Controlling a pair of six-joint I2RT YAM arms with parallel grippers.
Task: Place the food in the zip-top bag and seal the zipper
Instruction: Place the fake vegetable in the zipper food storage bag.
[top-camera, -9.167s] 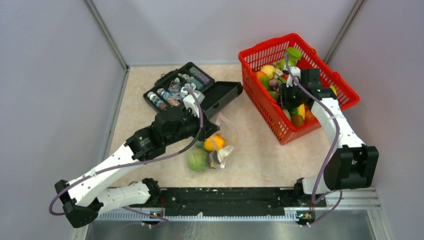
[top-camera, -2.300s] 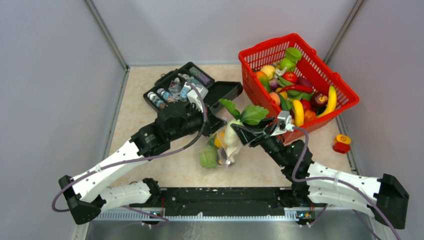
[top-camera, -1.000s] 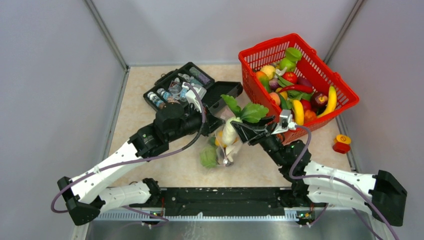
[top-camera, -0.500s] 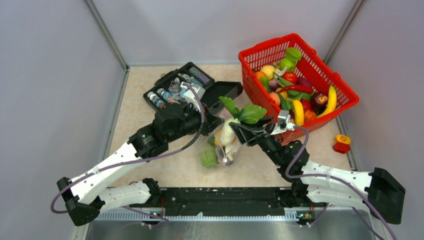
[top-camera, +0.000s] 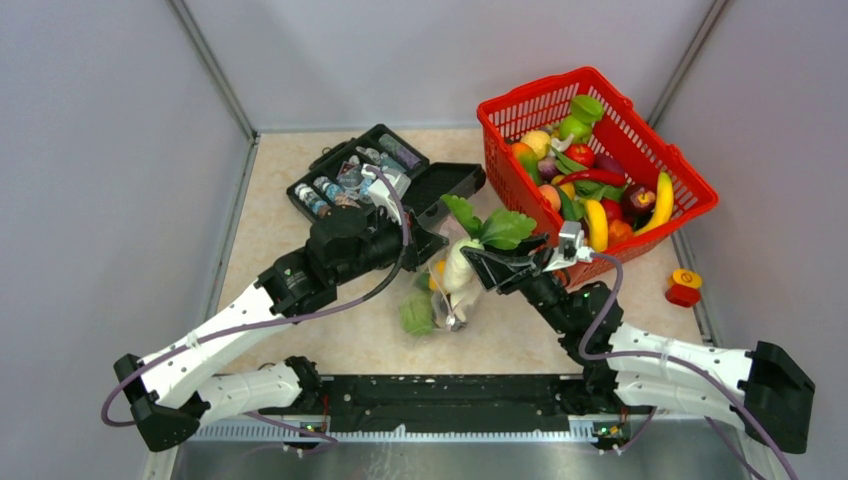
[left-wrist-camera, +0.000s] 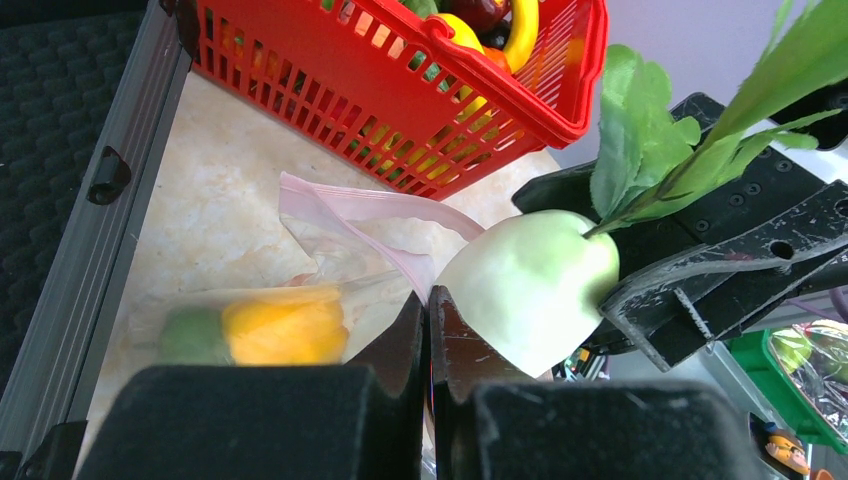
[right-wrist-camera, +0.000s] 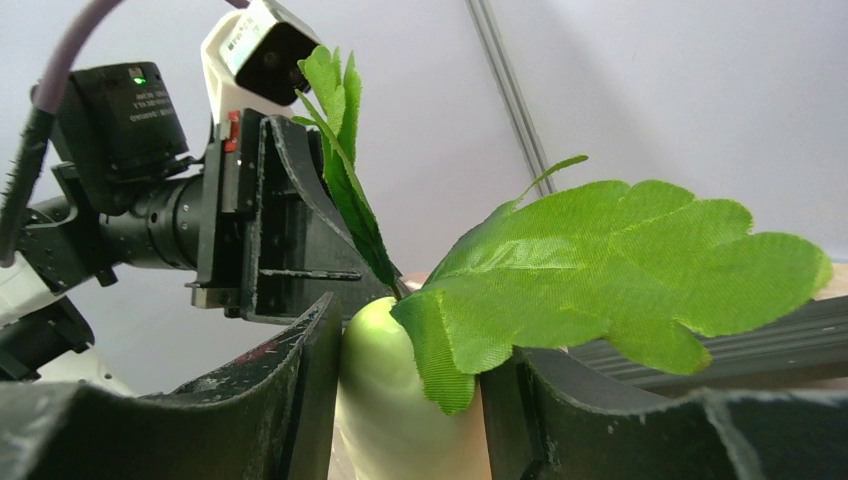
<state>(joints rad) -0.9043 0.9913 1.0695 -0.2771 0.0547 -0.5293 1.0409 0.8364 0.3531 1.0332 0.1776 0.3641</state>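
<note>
1. The right claw (top-camera: 472, 270) is gripping the radish (top-camera: 457, 266) near its top, where the leaves begin. Its two fingers are closing on the white body, one on each side.
2. The left claw (left-wrist-camera: 428, 318) is pressing its fingers together with almost no gap. The pink zipper (left-wrist-camera: 360, 205) is running down into them, so it seems to be pinching one lip of the bag (top-camera: 442, 310) and lifting it off the counter (top-camera: 510, 335).
3. The radish is hanging just at the bag's mouth, beside the raised lip. I cannot tell if its tip is already inside.
4. Its long axis is pointing with the root end toward the bag, while the leaves are spreading away from the bag, on the side of the red basket (top-camera: 530, 225).
5. Deep in the bag, an orange fruit (left-wrist-camera: 285, 332) and a green fruit (left-wrist-camera: 188, 335) are lying together.
6. In my judgement, the right arm is the one to push the radish in, root first along this axis. The wide leaves may be catching on the lip. The zipper is not yet closed.
</note>
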